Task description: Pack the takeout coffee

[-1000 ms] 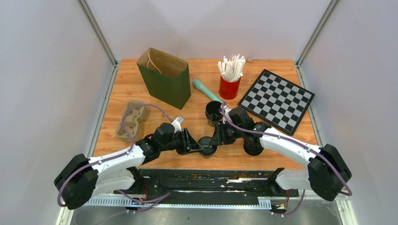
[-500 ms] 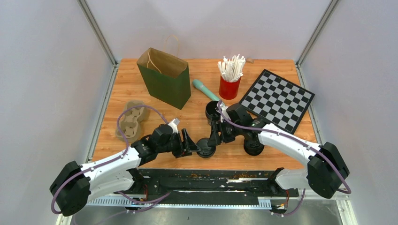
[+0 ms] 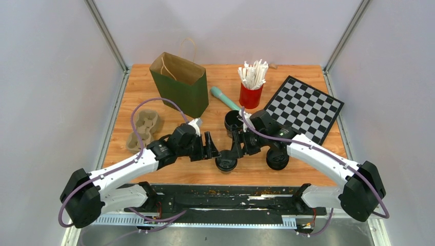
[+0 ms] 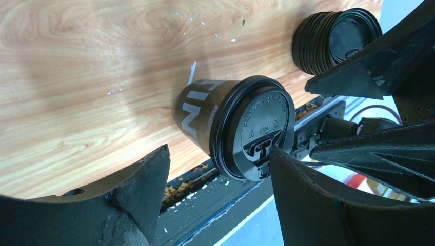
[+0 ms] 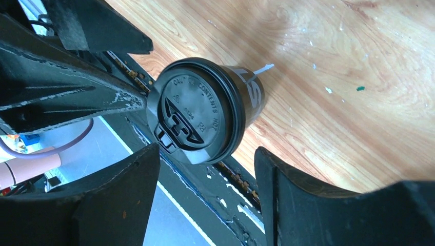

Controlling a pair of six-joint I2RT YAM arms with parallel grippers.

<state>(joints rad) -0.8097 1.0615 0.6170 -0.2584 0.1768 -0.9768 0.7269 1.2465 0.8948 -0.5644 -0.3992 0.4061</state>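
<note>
Top view: the lidded black coffee cup stands upright on the desk near its front edge, between the two arms. Just above it the left claw and the right claw face each other, both spread open and gripping nothing. The green paper bag stands open-topped at the far left, and the cup carrier lies near the left edge, well apart from the cup. Left wrist view: the coffee cup sits in the gap of the left claw, clear of both fingers. A stack of black lids lies beyond it. Right wrist view: the coffee cup shows lid-up within the right claw, wide open, with neither of the fingers touching it.
</note>
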